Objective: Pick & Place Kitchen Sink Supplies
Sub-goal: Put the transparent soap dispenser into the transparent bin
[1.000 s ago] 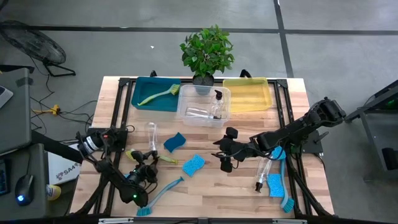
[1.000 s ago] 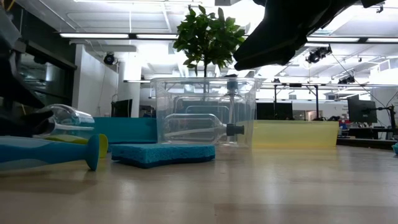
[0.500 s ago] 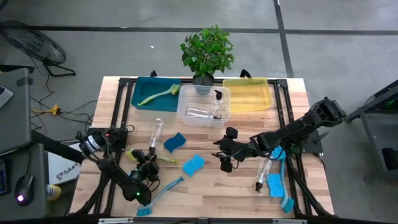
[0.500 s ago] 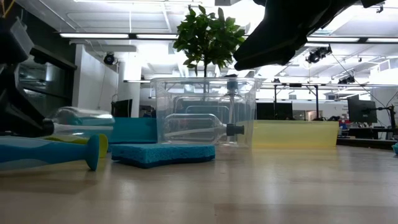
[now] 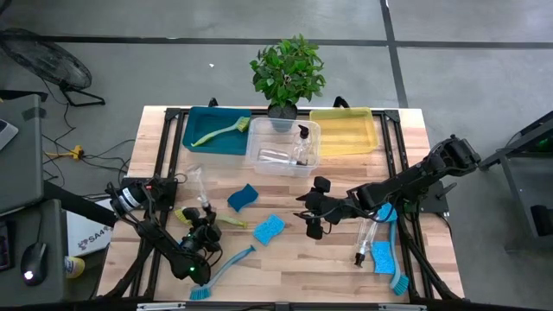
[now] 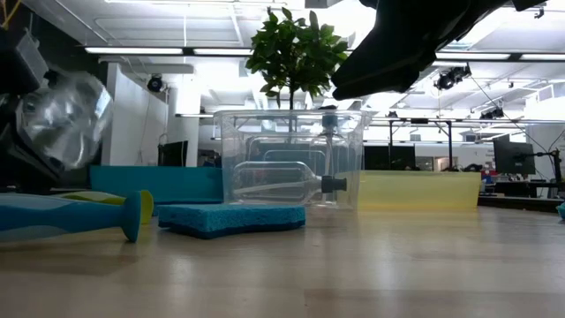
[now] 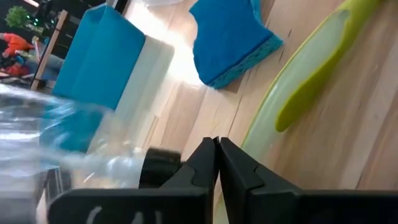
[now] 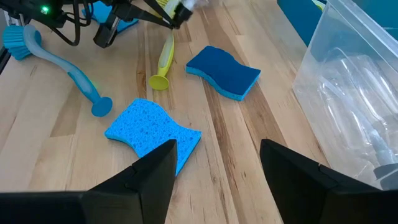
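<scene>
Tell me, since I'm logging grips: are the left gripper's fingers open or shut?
Shut. In the left wrist view the left gripper's two dark fingers meet, beside the clear plastic bottle's black pump top.

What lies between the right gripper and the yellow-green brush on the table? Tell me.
In the high view, one light blue sponge lies between the right gripper and the yellow-green brush.

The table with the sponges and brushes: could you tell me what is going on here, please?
The robot is sorting sink supplies; the clear bin already holds bottles. The left gripper is shut right beside the black pump top of a clear bottle, which is tipped up off the table; whether it is gripped is unclear. The right gripper hangs open over the middle of the table, holding nothing. Sponges and brushes lie loose on the table.
</scene>
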